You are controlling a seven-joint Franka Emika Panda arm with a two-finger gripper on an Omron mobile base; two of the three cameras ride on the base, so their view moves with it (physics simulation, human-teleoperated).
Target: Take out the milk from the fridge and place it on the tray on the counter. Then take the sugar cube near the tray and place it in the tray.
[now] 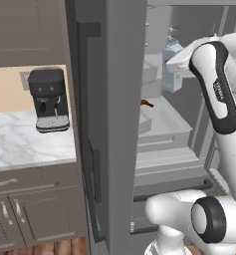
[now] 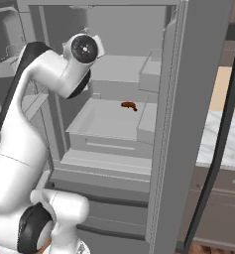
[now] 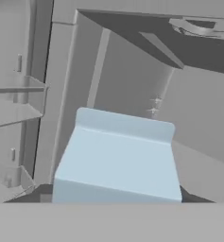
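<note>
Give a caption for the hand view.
Hand camera looks down on the pale blue milk carton's gabled top inside the grey fridge.

Milk point(image 1: 172, 69) half hidden behind arm; carton base cut off in hand view; held in pincer grip.

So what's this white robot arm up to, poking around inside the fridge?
It is after the milk, a small pale blue carton held in the air inside the open fridge. The arm already holds it, and the hand view shows the carton's gabled top close up, right in front of the hand. The fingers already grip it; the carton still hangs inside the fridge. A small brown item lies on a lower shelf. Outside, a black coffee machine stands on the marble counter.
</note>
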